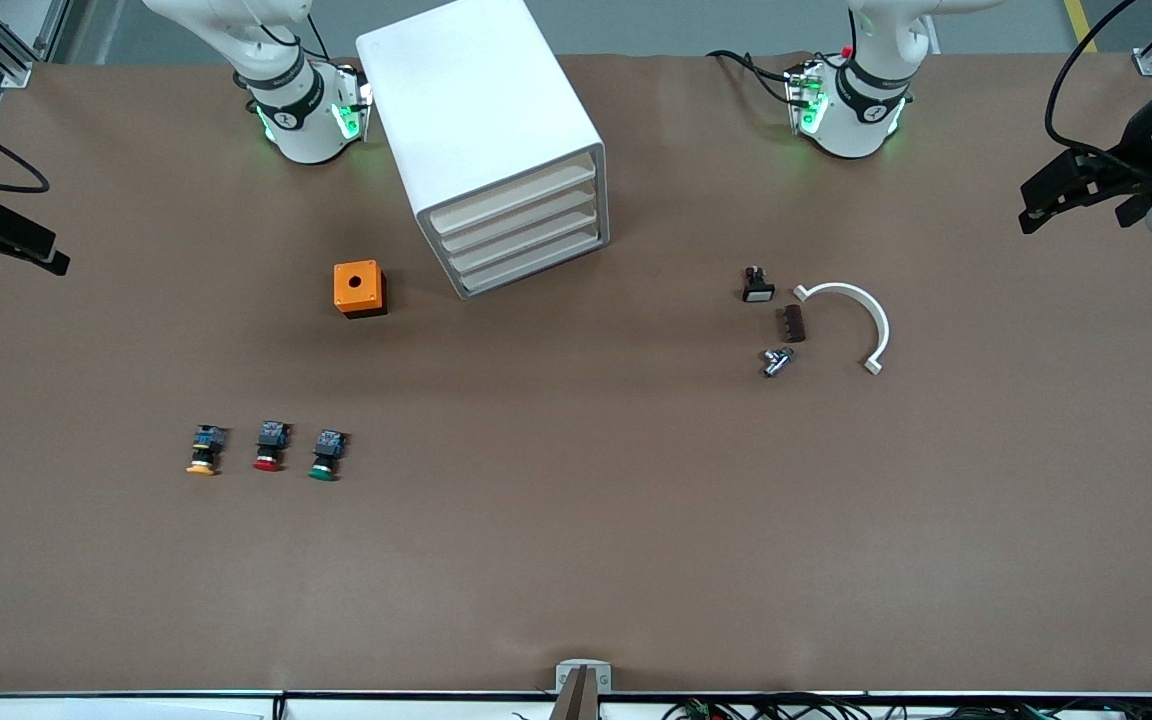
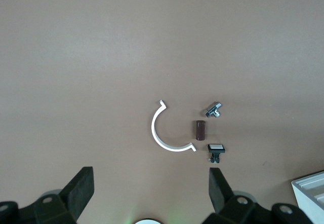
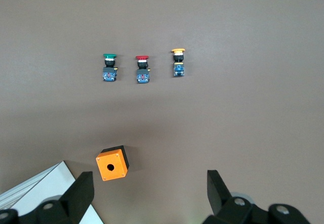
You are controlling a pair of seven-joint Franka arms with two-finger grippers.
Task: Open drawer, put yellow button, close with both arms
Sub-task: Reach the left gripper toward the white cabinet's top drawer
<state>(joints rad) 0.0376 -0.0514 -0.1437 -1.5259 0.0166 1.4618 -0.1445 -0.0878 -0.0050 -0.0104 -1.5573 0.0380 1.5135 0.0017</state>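
Observation:
The white cabinet stands between the arm bases, and its uppermost drawer is shut like the three below it. The yellow button lies on the table toward the right arm's end, outermost in a row with a red-capped and a green-capped one. It also shows in the right wrist view. My right gripper hangs open and empty over the right arm's end of the table, with its jaws wide apart in its wrist view. My left gripper hangs open and empty over the left arm's end, as its wrist view shows.
An orange box with a round hole sits beside the cabinet, toward the right arm's end. Toward the left arm's end lie a white half ring, a brown block, a black switch and a metal part.

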